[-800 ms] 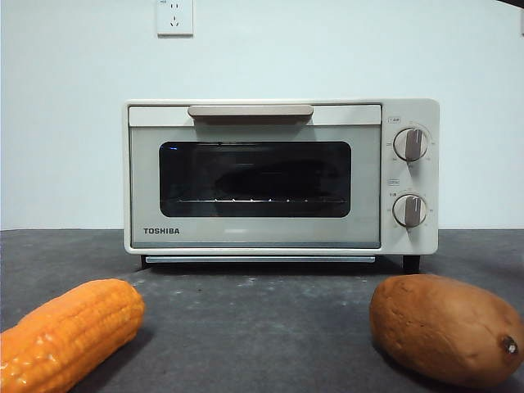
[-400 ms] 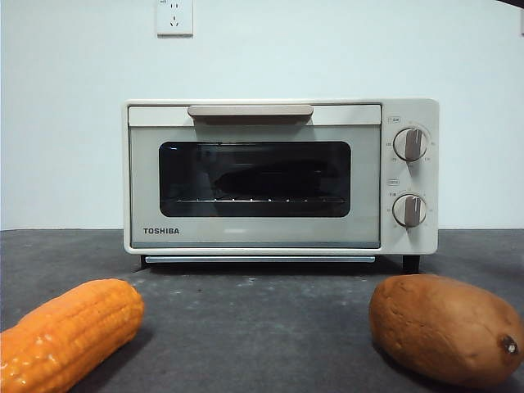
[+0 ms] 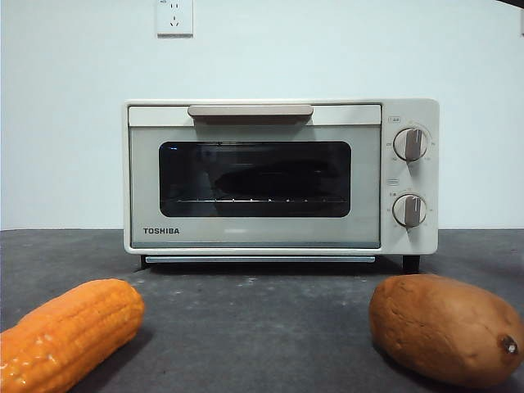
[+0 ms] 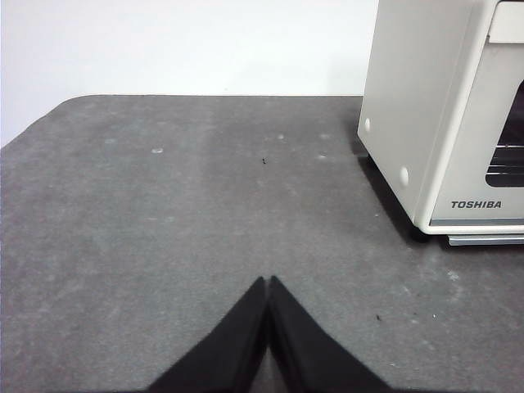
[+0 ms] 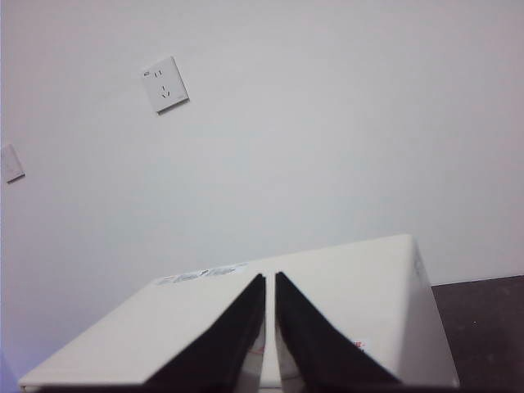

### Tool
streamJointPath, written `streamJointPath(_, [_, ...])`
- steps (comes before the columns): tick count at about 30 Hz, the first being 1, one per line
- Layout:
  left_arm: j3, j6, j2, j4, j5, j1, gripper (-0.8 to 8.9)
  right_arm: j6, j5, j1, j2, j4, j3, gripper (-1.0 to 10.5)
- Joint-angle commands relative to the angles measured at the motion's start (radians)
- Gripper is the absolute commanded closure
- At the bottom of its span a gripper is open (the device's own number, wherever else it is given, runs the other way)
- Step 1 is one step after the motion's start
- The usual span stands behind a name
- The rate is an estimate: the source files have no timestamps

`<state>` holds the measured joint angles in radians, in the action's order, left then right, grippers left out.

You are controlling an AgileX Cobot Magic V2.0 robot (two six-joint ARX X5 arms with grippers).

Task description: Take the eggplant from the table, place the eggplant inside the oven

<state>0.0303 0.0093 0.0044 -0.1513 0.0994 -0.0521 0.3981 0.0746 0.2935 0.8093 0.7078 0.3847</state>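
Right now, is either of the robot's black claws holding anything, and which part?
No, nothing is held. The left gripper is shut and empty above the dark grey table. The right gripper is shut and empty above the cream-white toaster oven.

Counts: 1 oven [image 3: 281, 176], with 2 knobs [image 3: 410, 144], 1 bar handle [image 3: 250, 110] and 1 wire rack [image 3: 254, 200] behind the glass. 1 dark long shape on that rack, likely the eggplant [image 3: 270, 182], too dim to be sure. 1 corn cob [image 3: 70, 332]. 1 sweet potato [image 3: 446, 327]. 1 table [image 3: 262, 319]. Wall sockets: 1 [image 3: 174, 16] in front view, 2 in right wrist view. Hands: 2, left hand [image 4: 268, 286] and right hand [image 5: 270, 282], 2 jaws each.
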Motion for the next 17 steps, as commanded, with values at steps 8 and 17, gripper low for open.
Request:
streamJointPath(8, [-0.026, 0.008, -0.001, 0.014, -0.003, -0.002, 8.08, -0.347, -0.146, -0.012, -0.233, -0.389, 0.004, 9.4])
streamJointPath(17, [-0.026, 0.008, -0.001, 0.014, -0.003, -0.002, 8.08, -0.414, -0.01, -0.193, -0.516, -0.733, -0.069, 9.4])
